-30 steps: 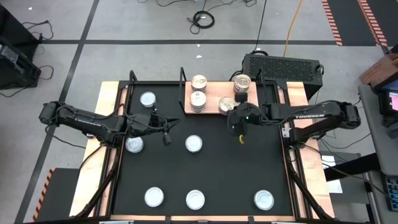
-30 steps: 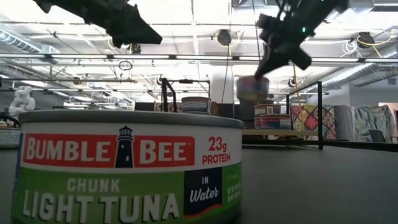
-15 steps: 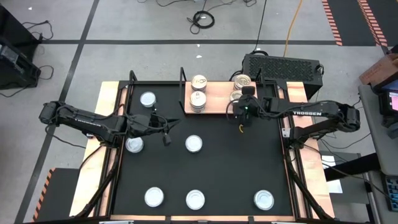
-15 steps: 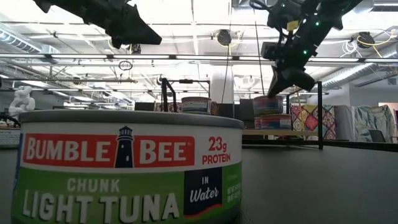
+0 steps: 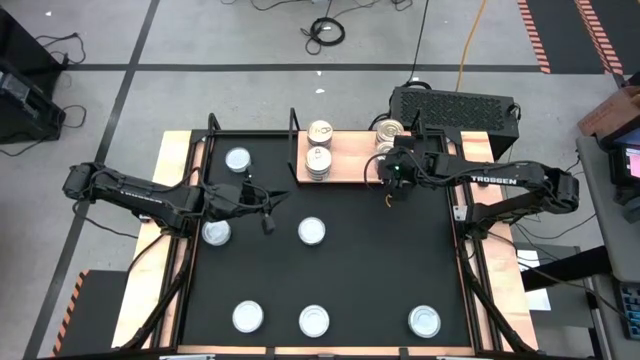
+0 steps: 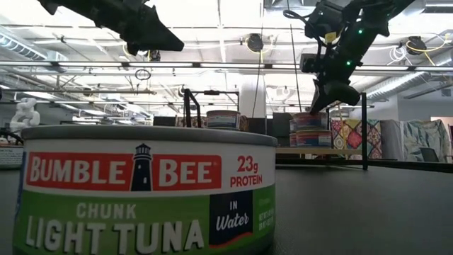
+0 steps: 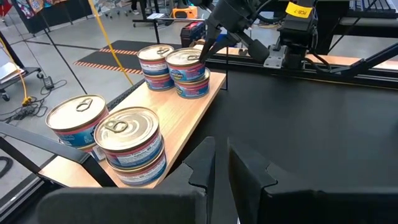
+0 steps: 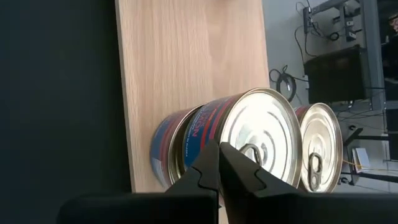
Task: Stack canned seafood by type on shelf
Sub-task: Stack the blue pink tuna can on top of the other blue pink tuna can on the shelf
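The light-wood shelf stands at the mat's far edge with stacks of tins at its left end and more at its right end. My right gripper is shut over the near right stack, on its upper tin. Several white-topped tins lie loose on the black mat. My left gripper hovers over the mat's left half, open by a narrow gap, with nothing in it. My right gripper is shut on the upper tin's top, beside its pull tab; the fingers hide the exact place of contact. They slant down from the mat's near side. The tin sits upright on another tin on the shelf.
Thin black posts rise at the shelf's edges. One green-labelled tuna tin stands right in front of the low camera. Loose tins lie along the mat's near edge and left side; the mat's right half is bare but for one near-edge tin.
My right gripper has gone toward the table's far edge and a little right, sinking and tipping further down, still shut. The tin it carried hung in the air above the shelf's near edge; now it rests on top of another tin at the shelf's right end.
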Action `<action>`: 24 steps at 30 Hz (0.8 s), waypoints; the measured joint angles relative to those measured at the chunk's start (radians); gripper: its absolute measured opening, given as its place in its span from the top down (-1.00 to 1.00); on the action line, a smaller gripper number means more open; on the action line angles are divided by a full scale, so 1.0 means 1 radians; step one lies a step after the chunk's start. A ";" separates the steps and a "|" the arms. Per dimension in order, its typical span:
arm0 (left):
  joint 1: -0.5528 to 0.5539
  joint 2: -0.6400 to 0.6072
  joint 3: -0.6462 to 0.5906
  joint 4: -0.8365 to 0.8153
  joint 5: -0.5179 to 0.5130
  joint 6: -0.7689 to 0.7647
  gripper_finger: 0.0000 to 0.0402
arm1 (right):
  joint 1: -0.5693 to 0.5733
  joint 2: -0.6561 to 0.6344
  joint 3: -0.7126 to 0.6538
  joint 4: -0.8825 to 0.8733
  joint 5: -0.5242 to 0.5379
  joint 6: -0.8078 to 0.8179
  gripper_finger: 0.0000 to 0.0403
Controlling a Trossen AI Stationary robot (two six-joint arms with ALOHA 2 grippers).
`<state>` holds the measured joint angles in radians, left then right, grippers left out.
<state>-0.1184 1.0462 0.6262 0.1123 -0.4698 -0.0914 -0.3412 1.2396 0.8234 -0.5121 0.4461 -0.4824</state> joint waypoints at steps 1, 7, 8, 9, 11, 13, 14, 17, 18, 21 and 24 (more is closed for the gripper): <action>0.000 0.000 0.000 0.000 0.000 0.000 0.77 | 0.000 0.000 0.000 -0.001 0.000 0.000 1.00; 0.000 0.000 0.000 -0.002 0.000 0.000 0.77 | 0.000 0.000 0.000 -0.035 0.000 0.023 1.00; 0.000 0.000 0.000 -0.002 0.000 0.000 0.77 | 0.000 0.000 0.000 -0.039 -0.001 0.026 1.00; 0.000 0.000 0.000 -0.002 0.000 0.000 0.77 | 0.000 0.000 0.000 -0.042 -0.001 0.026 1.00; 0.000 0.000 0.000 -0.002 0.000 0.000 0.77 | 0.000 0.000 0.000 -0.044 -0.001 0.026 1.00; 0.000 0.000 0.000 -0.002 0.000 0.000 0.77 | 0.000 0.000 0.000 -0.044 -0.001 0.026 1.00; 0.000 0.000 0.000 -0.002 0.000 0.000 0.77 | 0.000 0.000 0.000 -0.043 -0.002 0.026 1.00; 0.000 0.000 0.000 -0.002 0.000 -0.001 0.77 | 0.000 0.000 0.000 -0.040 -0.003 0.026 1.00; 0.000 0.000 0.000 -0.002 0.000 0.000 0.77 | 0.000 0.000 0.000 -0.040 -0.004 0.026 1.00; 0.000 0.000 0.000 -0.002 0.000 -0.001 0.77 | 0.000 0.000 0.000 -0.040 -0.004 0.029 1.00; 0.000 0.000 0.000 -0.002 0.000 -0.001 0.77 | 0.000 0.000 0.000 -0.040 -0.004 0.030 1.00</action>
<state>-0.1184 1.0462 0.6262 0.1104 -0.4698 -0.0921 -0.3408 1.2396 0.8234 -0.5518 0.4423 -0.4526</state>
